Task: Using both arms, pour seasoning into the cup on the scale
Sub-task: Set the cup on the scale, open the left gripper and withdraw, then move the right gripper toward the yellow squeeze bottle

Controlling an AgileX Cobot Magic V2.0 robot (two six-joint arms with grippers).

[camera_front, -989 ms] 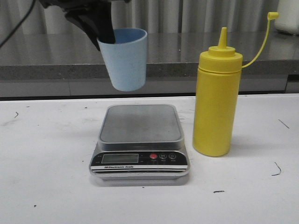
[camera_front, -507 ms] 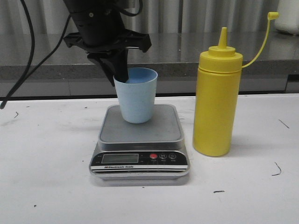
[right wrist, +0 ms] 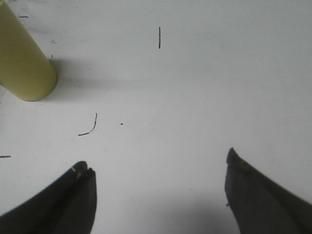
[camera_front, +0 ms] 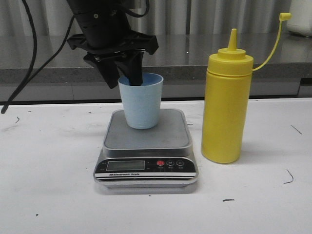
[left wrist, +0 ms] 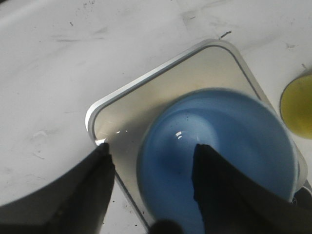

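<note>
The pale blue cup stands upright on the steel platform of the silver-grey scale. My left gripper is open and straddles the cup's near-left rim. One finger is outside the wall and the other is inside the cup. In the left wrist view the gripper shows a gap between the outer finger and the cup. The yellow seasoning bottle stands to the right of the scale, its cap hanging on its tether. My right gripper is open and empty over bare table, apart from the bottle.
The white table has small dark marks. A grey counter ledge runs behind it. The scale platform and the bottle's edge show in the left wrist view. A black cable hangs at the far left.
The left gripper carried the cup down and right onto the scale platform. Its jaws have since opened off the cup's rim. The bottle has not moved.
</note>
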